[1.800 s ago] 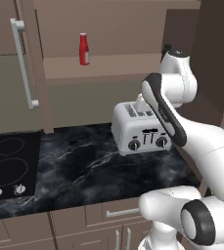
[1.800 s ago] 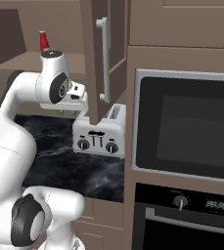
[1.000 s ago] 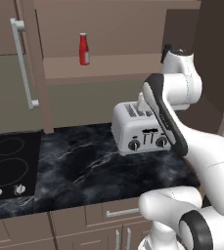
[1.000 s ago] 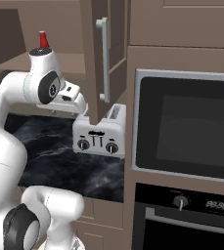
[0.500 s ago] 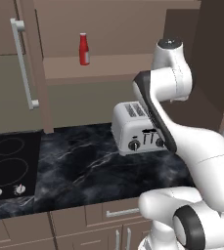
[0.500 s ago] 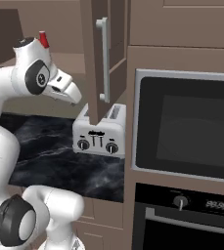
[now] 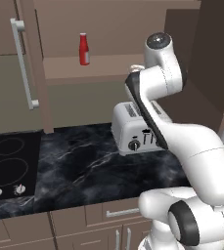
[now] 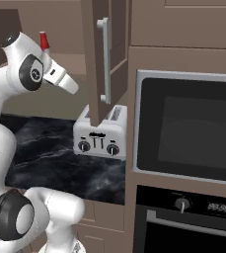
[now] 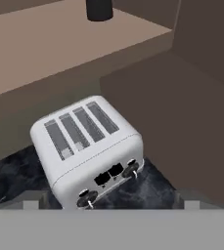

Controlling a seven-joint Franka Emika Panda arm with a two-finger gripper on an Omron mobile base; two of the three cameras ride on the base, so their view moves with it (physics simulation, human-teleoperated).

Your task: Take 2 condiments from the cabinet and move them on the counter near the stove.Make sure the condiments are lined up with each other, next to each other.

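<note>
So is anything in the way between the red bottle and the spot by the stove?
Nothing visible. The red bottle shares the cabinet shelf with a dark bottle, and the counter beside the stove is bare; the toaster sits further right.

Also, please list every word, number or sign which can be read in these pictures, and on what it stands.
Oven display: pale digits, too blurred to read.
Toaster: small dark marks above the knobs, too small to read.
Red bottle: pale label band, no readable text.
Nothing else carries writing.
</note>
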